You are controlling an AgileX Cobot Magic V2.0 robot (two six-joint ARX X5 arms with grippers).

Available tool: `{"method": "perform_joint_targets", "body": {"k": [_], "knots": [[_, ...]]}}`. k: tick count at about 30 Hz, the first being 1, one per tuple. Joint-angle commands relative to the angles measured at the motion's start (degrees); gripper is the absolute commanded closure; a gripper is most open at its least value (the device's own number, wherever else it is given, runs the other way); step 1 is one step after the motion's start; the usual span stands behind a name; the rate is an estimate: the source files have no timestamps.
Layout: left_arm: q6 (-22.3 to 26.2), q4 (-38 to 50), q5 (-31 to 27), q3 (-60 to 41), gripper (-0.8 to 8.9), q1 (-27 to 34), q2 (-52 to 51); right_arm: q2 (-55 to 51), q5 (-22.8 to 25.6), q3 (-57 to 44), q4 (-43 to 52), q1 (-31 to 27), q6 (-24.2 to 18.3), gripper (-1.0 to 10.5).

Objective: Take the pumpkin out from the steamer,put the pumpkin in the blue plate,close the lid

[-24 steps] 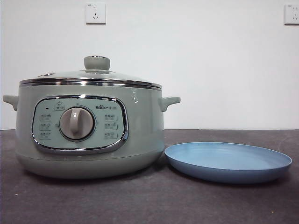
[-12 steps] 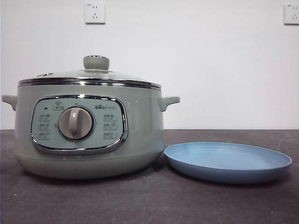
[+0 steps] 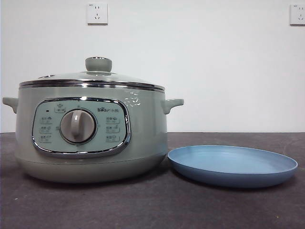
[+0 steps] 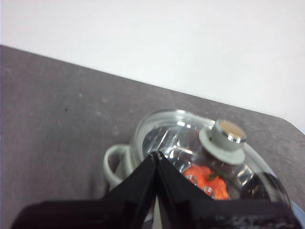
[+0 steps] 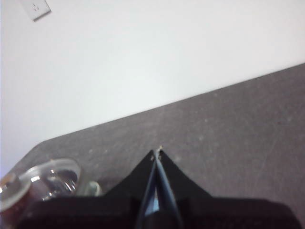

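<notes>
The sage-green steamer (image 3: 90, 133) stands on the left of the dark table with the glass lid (image 3: 93, 78) closed on it, its green knob (image 3: 98, 64) on top. The blue plate (image 3: 232, 164) lies empty to its right. In the left wrist view the pumpkin (image 4: 207, 179) shows orange-red through the lid (image 4: 190, 138), inside the steamer (image 4: 116, 164). My left gripper (image 4: 157, 155) is shut and empty, above and short of the lid. My right gripper (image 5: 157, 151) is shut and empty over bare table, with the lid (image 5: 45, 181) off to one side. Neither arm shows in the front view.
A white wall with two sockets (image 3: 97, 13) stands behind the table. Dark table surface (image 3: 157, 205) lies in front of the steamer and plate.
</notes>
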Motion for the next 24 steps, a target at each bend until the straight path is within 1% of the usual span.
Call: {"method": "perform_joint_targets", "body": {"k": [1,5,8,13,17,18,19,20,21,22,23,24], "knots": [[3.4,0.0,1.1,4.3,8.22,0.1,4.0,3.7,-0.4,4.6,-0.1,0.1,-1.0,9.5],[7.3,-1.8,5.4,11.2,8.22,0.1,10.3,9.6,-4.0,11.8,-3.0,0.1,-6.2,9.5],[10.1,-4.9,10.0,17.1,8.21,0.1,15.5,14.7,-8.0,17.9,-7.3,0.1,-10.4,9.5],[17.2,-11.5,21.0,27.3,8.21,0.1,23.8,22.9,-15.1,27.7,-16.3,0.1,-15.3,9.5],[17.9,-15.6,26.0,33.7,8.16,0.1,28.7,28.3,-19.8,33.2,-21.8,0.1,-17.4,9.4],[18.3,-16.3,26.9,34.9,8.12,0.1,29.6,29.3,-20.7,34.2,-22.8,0.1,-18.1,9.3],[18.7,-16.6,27.3,35.9,8.0,0.1,30.2,30.2,-21.1,34.8,-23.5,0.1,-18.6,8.8],[18.7,-16.8,27.2,36.5,7.52,0.0,30.7,30.8,-21.1,35.1,-23.7,0.1,-18.8,8.1],[18.7,-16.8,27.1,36.9,6.49,0.0,30.9,31.2,-21.1,35.2,-23.6,0.1,-18.8,7.0],[18.6,-16.7,27.1,37.1,5.18,0.0,31.0,31.6,-21.0,35.2,-23.6,0.1,-18.8,5.8],[18.6,-16.6,26.9,37.1,4.12,0.0,31.0,31.9,-20.9,35.2,-23.6,0.1,-18.7,4.7],[18.3,-16.8,26.9,37.1,3.45,0.0,31.0,32.2,-20.9,35.2,-23.7,0.1,-18.7,3.9]]}}
